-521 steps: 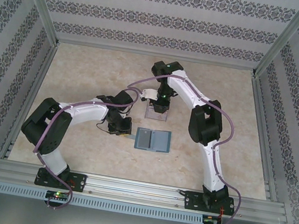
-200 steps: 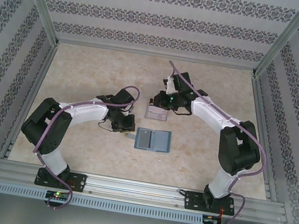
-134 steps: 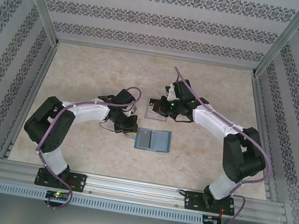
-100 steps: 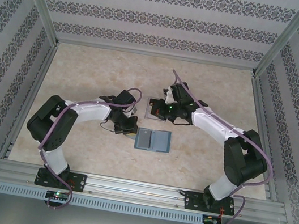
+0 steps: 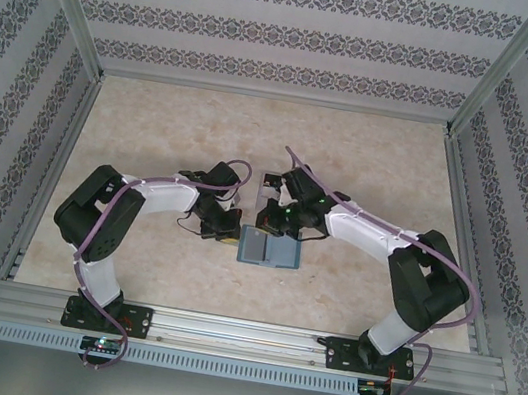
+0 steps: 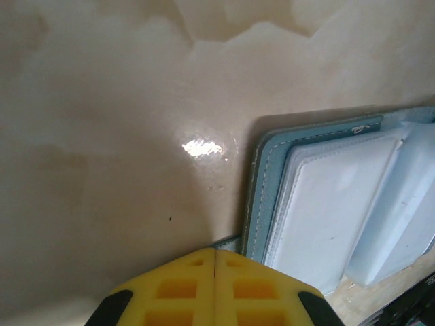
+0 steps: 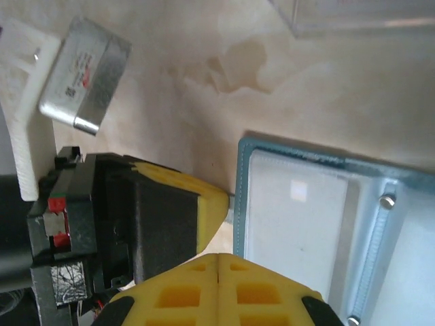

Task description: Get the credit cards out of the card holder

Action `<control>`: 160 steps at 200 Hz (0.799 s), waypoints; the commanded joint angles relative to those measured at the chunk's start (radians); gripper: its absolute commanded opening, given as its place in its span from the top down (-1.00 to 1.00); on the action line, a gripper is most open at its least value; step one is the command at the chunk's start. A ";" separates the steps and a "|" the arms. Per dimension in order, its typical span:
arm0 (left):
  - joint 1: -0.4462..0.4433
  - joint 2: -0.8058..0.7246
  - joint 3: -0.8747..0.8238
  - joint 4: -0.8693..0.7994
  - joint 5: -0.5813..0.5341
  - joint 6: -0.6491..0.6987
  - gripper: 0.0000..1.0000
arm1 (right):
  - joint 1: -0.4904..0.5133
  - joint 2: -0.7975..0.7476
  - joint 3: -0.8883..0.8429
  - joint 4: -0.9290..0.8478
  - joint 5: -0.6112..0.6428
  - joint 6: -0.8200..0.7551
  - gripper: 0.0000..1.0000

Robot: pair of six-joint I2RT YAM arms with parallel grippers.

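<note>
Arms first: over the last moments we see the right arm swing back from the clear tray [image 5: 268, 179] toward us. The right gripper [image 5: 276, 222] now hangs over the far edge of the card holder [image 5: 270, 250], while the left gripper [image 5: 226, 227] has crept in against the holder's left edge. Both sets of jaws have drawn shut, yellow pads meeting, and the right holds nothing. We read this as one trip to the tray finished and the next extraction being set up but not yet begun.

The card holder lies open like a book on the table [image 5: 152, 138], between the two grippers and just nearer to us than the tray. In the left wrist view the left gripper [image 6: 215, 252] sits at the holder's [image 6: 257, 197] stitched border, right beside the small strap tab [image 6: 228, 240]. Whether it pins the tab we cannot tell. In the right wrist view the right gripper [image 7: 217, 258] is poised at the holder [image 7: 242, 176], over its left half. A pale credit card [image 7: 292, 224] sits in the pocket there, just ahead of the closed tips.
</note>
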 commanded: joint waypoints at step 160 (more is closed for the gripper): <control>0.013 -0.001 -0.060 0.006 -0.010 0.009 0.97 | 0.099 0.188 0.066 -0.062 0.068 0.041 0.78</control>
